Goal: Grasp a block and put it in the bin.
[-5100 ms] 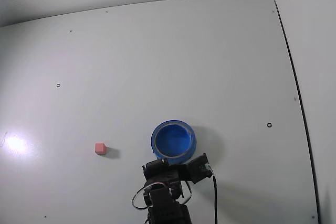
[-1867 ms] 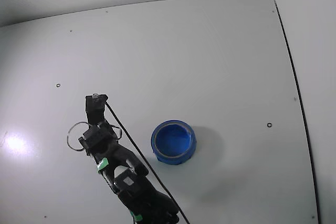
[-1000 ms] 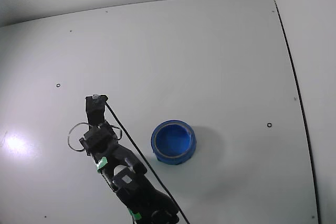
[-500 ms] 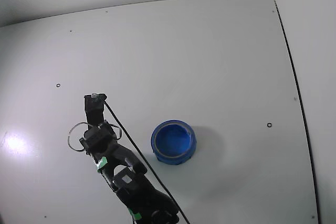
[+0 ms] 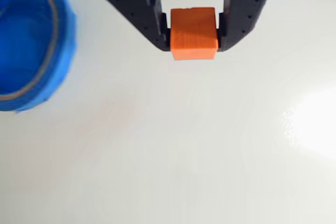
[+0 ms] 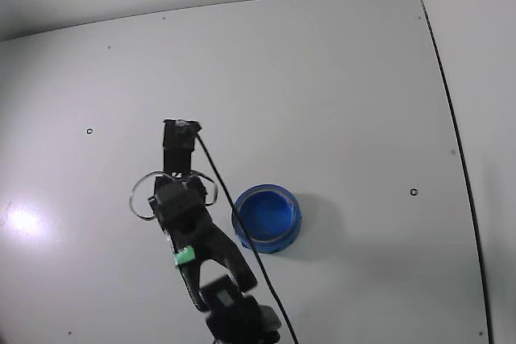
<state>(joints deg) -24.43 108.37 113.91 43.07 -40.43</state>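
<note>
In the wrist view my gripper [image 5: 193,41] is shut on the block [image 5: 193,31], a small orange-red cube pinched between the two black fingers [image 5: 143,9] at the top of the picture. The bin [image 5: 29,40], a round bright-blue bowl, lies at the left edge of that view, apart from the block. In the fixed view the bin [image 6: 268,217] sits near the table's middle, and the black arm [image 6: 197,243] reaches up just left of it. There the arm hides the block and the fingertips.
The white table [image 6: 322,86] has small black holes [image 6: 414,192] and a glare spot [image 6: 22,220] at the left. A dark seam [image 6: 455,134] marks its right edge, with walls behind and to the right. The arm's cable [image 6: 242,239] runs beside the bin.
The arm has swung right, toward the bin, since half a second ago. Its wrist camera end now stands higher in the fixed view.
</note>
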